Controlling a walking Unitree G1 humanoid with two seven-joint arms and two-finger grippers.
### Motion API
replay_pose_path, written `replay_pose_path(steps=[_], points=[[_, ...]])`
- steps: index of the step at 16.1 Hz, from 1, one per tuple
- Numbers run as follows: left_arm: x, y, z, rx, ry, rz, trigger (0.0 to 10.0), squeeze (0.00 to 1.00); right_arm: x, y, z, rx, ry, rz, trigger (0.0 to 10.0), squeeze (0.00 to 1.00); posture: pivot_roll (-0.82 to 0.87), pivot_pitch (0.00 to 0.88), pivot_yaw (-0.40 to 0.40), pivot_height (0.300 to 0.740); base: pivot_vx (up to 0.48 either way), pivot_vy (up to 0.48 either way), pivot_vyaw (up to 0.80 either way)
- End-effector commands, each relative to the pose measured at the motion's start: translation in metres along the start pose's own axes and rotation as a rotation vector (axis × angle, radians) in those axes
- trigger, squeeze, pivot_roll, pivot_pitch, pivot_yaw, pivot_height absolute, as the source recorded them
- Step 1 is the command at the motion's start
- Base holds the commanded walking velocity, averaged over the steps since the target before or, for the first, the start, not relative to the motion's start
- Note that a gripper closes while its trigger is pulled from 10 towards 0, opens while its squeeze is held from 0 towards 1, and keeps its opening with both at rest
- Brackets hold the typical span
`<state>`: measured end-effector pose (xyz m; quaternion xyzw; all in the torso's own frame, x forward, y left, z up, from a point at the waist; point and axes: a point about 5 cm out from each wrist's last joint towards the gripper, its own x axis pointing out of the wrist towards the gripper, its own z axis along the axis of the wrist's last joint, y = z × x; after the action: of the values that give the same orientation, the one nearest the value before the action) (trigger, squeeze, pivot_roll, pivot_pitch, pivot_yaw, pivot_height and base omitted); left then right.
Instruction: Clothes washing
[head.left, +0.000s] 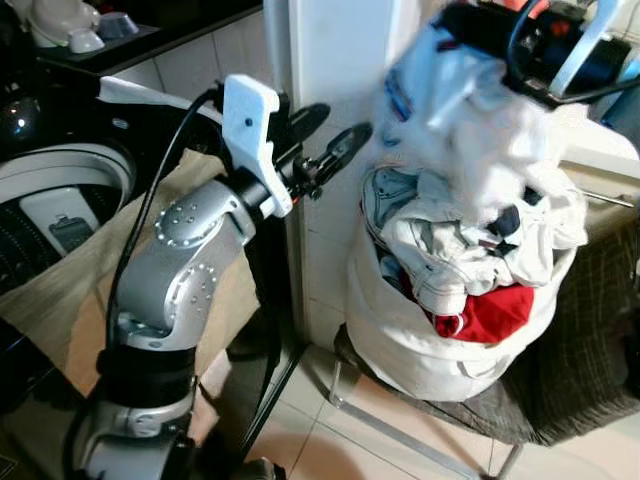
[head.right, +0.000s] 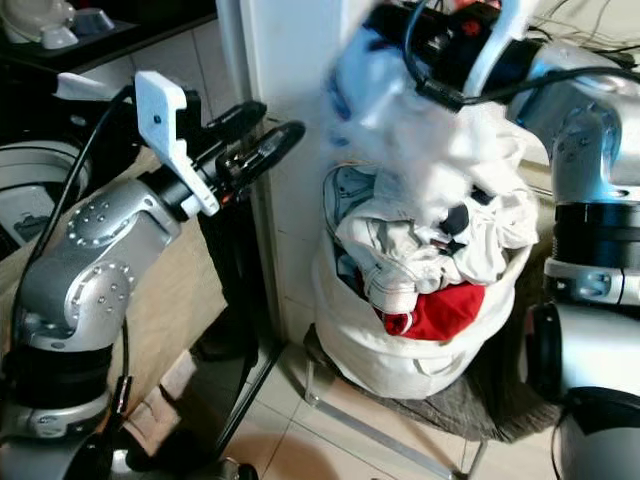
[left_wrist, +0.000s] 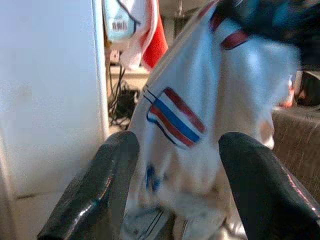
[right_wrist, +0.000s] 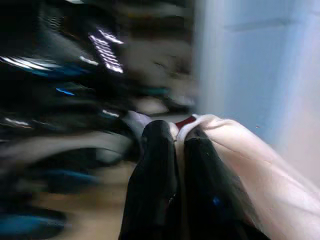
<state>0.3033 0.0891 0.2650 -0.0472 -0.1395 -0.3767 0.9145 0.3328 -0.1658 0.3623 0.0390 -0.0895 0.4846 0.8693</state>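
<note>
The bag (head.left: 430, 340) of laundry sits on a cloth-covered chair beside the white wall, heaped over its rim with pale clothes and one red piece (head.left: 495, 312). Above the bag, the right gripper (right_wrist: 172, 150) has its fingers pressed together on a fold of a white shirt (head.left: 470, 110) (the one with red and blue stripe patches), which hangs blurred over the heap. To the left of the bag, the left gripper (head.left: 325, 150) is raised with its fingers apart and nothing between them, pointing toward the hanging shirt.

The washer (head.left: 60, 215) stands well left of the bag, its drum opening partly visible; whether anything lies inside, I cannot tell. By my judgement the job is at an early stage: one garment is lifted clear, the bag is nearly full, and carrying clothes across to the washer and loading them is all yet to do.
</note>
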Motion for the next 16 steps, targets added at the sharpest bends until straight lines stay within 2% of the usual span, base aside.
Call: replay_pose_path(steps=[1,3,5,7,9,12,13,14,15,16], points=[[0.001,0.002,0.006,-0.002,-0.040,0.011,10.0,1.00,0.002,0.022,0.023,-0.012,-0.077,0.140,0.0,0.00,-0.07,0.000,0.020,0.740,0.000,0.000,0.00],[0.002,-0.002,0.011,-0.077,-0.106,-0.010,10.0,1.00,-0.001,0.031,0.025,0.033,-0.097,0.198,0.0,0.00,-0.06,0.000,0.010,0.740,0.000,0.000,0.00],[0.001,-0.012,0.020,-0.176,-0.185,-0.084,10.0,1.00,-0.003,0.034,0.025,0.077,-0.107,0.208,0.0,0.00,-0.06,0.000,0.004,0.740,0.000,0.000,0.00],[0.000,-0.020,0.021,-0.214,-0.206,-0.137,10.0,1.00,-0.002,0.038,0.022,0.094,-0.094,0.214,0.0,0.00,-0.06,0.000,0.002,0.740,0.000,0.000,0.00],[-0.002,-0.035,0.022,-0.279,-0.209,-0.253,10.0,1.00,0.002,0.046,0.015,0.133,-0.083,0.250,0.0,0.00,-0.06,0.000,-0.001,0.740,0.000,0.000,0.00],[-0.008,-0.042,0.025,-0.422,-0.242,-0.342,10.0,1.00,0.002,0.047,0.011,0.147,-0.070,0.248,0.0,0.00,-0.06,0.000,-0.001,0.740,0.000,0.000,0.00],[-0.012,-0.031,0.029,-0.516,-0.297,-0.296,10.0,1.00,-0.001,0.048,0.011,0.154,-0.073,0.253,0.0,0.00,-0.05,0.000,0.000,0.740,0.000,0.000,0.00],[-0.012,-0.027,0.029,-0.540,-0.314,-0.273,10.0,1.00,-0.002,0.048,0.011,0.156,-0.074,0.255,0.0,0.00,-0.05,0.000,0.000,0.740,0.000,0.000,0.00],[-0.014,-0.015,0.027,-0.595,-0.345,-0.208,10.0,1.00,-0.002,0.048,0.012,0.157,-0.078,0.255,0.0,0.00,-0.06,0.000,0.004,0.740,0.000,0.000,0.00],[-0.016,-0.008,0.026,-0.588,-0.347,-0.174,10.0,1.00,-0.003,0.049,0.012,0.157,-0.080,0.253,0.0,0.00,-0.06,0.000,0.007,0.740,0.000,0.000,0.00]])
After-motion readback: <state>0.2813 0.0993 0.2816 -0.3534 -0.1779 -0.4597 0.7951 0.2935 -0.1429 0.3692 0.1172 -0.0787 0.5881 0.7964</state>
